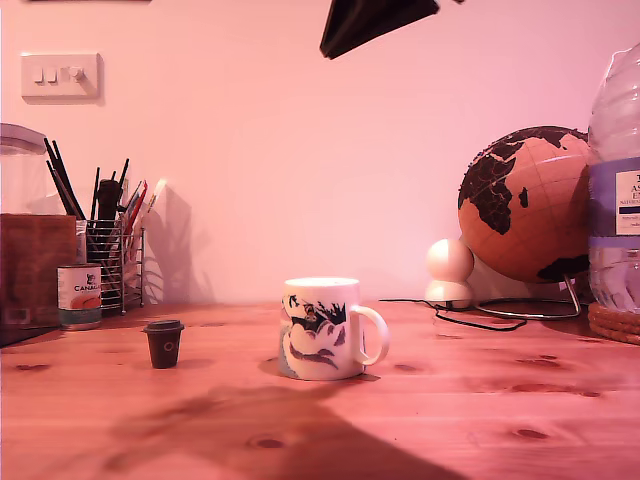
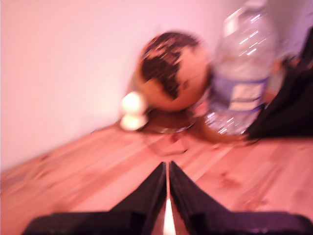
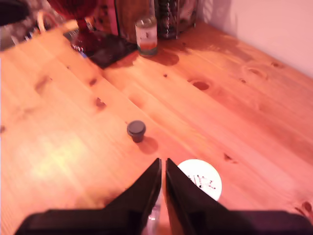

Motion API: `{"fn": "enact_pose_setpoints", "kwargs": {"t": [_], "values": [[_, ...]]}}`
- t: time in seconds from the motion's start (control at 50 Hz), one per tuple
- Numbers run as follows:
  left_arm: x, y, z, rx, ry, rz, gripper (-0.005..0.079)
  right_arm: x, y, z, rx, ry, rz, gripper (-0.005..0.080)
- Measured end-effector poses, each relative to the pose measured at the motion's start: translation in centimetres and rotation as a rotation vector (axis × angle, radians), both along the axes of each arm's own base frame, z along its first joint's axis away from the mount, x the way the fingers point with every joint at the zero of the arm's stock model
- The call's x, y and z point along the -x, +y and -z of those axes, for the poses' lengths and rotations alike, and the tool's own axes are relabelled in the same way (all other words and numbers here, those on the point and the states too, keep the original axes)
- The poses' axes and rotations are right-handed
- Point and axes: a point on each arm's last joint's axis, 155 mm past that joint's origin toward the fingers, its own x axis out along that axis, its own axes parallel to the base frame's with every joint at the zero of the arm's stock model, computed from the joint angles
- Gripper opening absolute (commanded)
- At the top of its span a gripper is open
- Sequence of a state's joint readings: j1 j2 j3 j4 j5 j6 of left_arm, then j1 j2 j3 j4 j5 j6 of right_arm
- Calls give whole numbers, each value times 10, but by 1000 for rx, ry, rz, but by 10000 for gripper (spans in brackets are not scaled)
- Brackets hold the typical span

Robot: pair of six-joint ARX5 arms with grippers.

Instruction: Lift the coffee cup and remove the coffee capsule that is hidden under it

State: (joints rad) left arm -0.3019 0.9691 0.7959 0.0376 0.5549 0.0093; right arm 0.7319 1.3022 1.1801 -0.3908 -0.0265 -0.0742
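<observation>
My first pincer (image 2: pixel 167 166) is shut, with just a thin line of light between its two black pointy jaws. It holds nothing. It points across the table (image 2: pixel 88 176) at a round globe (image 2: pixel 172 73) and a clear plastic water bottle (image 2: pixel 239 73). That view is blurry.

My second pincer (image 3: pixel 163 161) is shut too, and it is empty. It hangs high over the wood and looks down. Just past its tips is a flat white circle with small dark marks, which is the top of the coffee cup (image 3: pixel 199 180). I cannot tell if that is the cup's bottom turned up.

In the exterior view the coffee cup (image 1: pixel 330 328) stands in the middle of the table. It is white and shiny and looks hard, with a dark picture on its side and a loop handle at 3 o'clock. A toy takeaway cup with a lid is out in the open at 9 o'clock from the cup, well apart from it. It is tiny and dark, with a wider rim on top. I think the coffee capsule is still hidden, since the coffee cup covers it.

A black bit of an arm (image 1: pixel 380 20) shows at 12 o'clock. A small tin can (image 1: pixel 79 296) and a wire pen holder (image 1: pixel 115 265) sit far back at 9 o'clock. They are out of the way.
</observation>
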Motion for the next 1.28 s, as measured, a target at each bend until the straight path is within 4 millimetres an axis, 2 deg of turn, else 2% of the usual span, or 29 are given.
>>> {"fn": "enact_pose_setpoints", "kwargs": {"t": [0.24, 0.32, 0.42, 0.74, 0.96, 1.28], "values": [[13, -22, -13, 33, -95, 13, -24, 17, -15, -30, -124, -128, 25, -12], [21, -23, -8, 55, -98, 4, -24, 23, -18, -30, -147, -137, 26, -12], [30, -26, 1, 69, -69, 15, -24, 27, -22, -19, -147, -120, 30, -12], [34, -31, 2, 68, -65, 30, -24, 29, -19, -15, -147, -113, 21, -12], [35, -30, 18, 37, -5, 26, -24, 31, -17, -15, -152, -108, 4, -12], [41, -26, 60, -49, 155, 22, -24, 32, -16, -15, -154, -106, -3, -12]]}}
